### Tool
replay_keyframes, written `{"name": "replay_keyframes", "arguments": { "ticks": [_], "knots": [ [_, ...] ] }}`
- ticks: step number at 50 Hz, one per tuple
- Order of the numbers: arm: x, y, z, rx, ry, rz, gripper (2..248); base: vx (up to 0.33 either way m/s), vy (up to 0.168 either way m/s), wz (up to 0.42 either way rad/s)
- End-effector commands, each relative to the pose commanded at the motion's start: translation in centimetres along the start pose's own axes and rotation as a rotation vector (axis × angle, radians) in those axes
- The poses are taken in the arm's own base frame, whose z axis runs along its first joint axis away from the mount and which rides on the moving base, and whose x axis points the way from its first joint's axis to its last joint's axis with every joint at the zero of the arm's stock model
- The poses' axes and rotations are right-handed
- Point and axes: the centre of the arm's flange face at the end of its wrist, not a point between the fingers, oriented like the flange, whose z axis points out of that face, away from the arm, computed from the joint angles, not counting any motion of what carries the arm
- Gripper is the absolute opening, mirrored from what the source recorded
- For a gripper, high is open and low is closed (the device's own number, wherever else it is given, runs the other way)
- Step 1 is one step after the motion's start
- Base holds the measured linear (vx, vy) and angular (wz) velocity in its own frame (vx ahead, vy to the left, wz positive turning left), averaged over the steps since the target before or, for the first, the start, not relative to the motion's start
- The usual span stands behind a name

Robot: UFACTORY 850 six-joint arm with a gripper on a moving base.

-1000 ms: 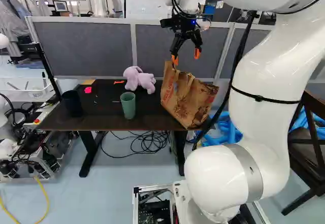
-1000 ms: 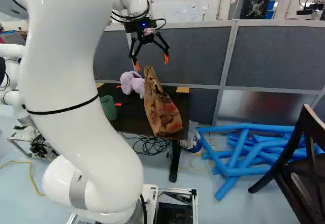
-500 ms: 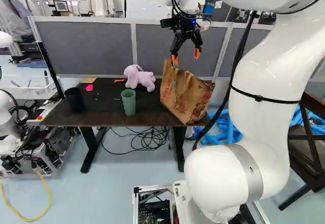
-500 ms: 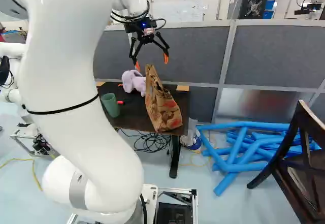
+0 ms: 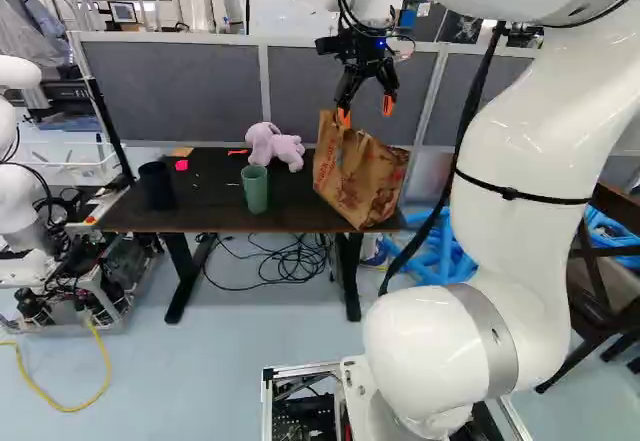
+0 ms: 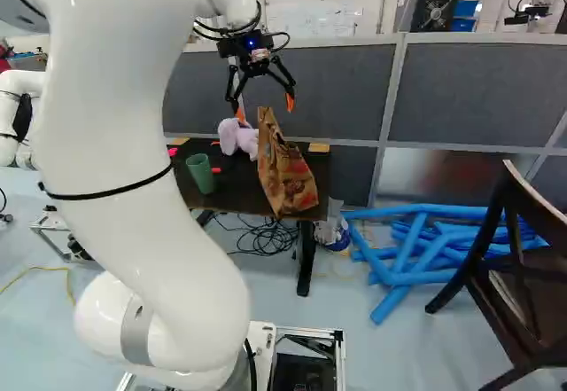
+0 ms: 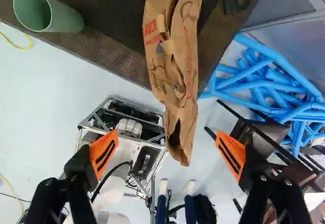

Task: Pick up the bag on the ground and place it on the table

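Observation:
The gripper hangs above the right part of the dark table in the left base view. In the wrist view the gripper stands wide open, an orange-padded finger on each side and neither touching the bag. The brown paper bag, also in the right base view, rests on the table near its right end, leaning and creased. Its narrow top reaches up between the open fingers, with space on both sides.
A green cup, a dark cup and a pink plush toy stand on the table. Blue tubes lie on the floor right of it, near a dark chair. Another robot stands at the left.
The base has moved, apparently back from the table with a slight turn, shifting the scene. The arm holds its pose, its gripper still open. The bag keeps its place on the table.

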Motion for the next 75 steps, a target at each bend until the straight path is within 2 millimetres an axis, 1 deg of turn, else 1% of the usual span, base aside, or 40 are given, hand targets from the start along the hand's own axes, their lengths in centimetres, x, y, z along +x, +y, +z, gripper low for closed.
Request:
{"name": "replay_keyframes", "arguments": {
  "ticks": [55,75],
  "knots": [
    [0.0,0.0,0.0,0.0,0.0,0.0,247,-0.155,-0.003,0.003],
    [0.0,0.0,0.0,0.0,0.0,0.0,247,-0.114,-0.001,0.009]
  ]
}}
